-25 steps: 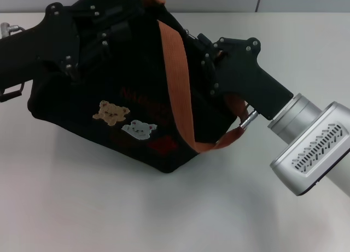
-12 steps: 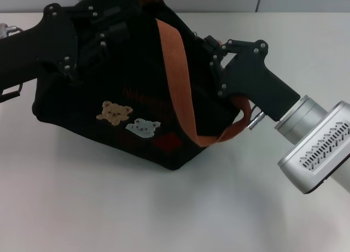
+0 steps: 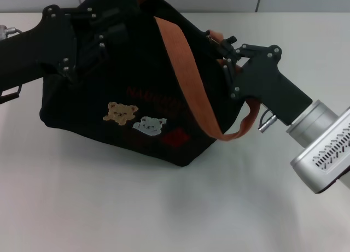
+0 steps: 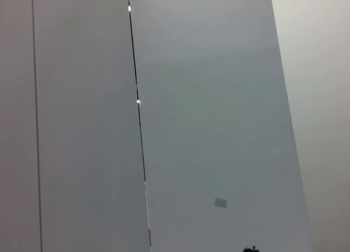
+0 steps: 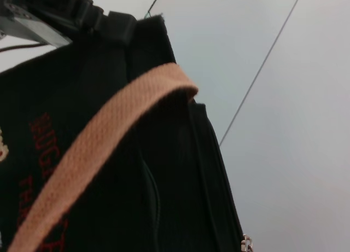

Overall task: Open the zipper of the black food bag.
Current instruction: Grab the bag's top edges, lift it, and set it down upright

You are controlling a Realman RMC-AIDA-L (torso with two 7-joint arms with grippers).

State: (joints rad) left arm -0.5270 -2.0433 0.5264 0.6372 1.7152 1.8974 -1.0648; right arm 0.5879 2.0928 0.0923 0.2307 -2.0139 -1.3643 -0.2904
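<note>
The black food bag (image 3: 131, 77) sits tilted on the white table, its bear patches and red lettering facing me. One orange-brown strap (image 3: 186, 77) hangs across its front. My left gripper (image 3: 112, 25) clamps the bag's top edge at the far left corner. My right gripper (image 3: 221, 44) is at the bag's top right corner, shut at the zip line. The right wrist view shows the bag's side (image 5: 109, 208), the strap and the zipper's small silver pull tab (image 5: 246, 243). In the head view both grippers and the strap hide the zipper.
The white table (image 3: 164, 208) spreads in front of the bag and to both sides. A grey panelled wall (image 4: 208, 126) stands behind; the left wrist view shows nothing else. My right arm's silver wrist (image 3: 322, 148) hovers over the table's right side.
My right gripper has drawn to the right along the bag's top edge. The bag slid and turned a little to the right with it. The left gripper stayed put.
</note>
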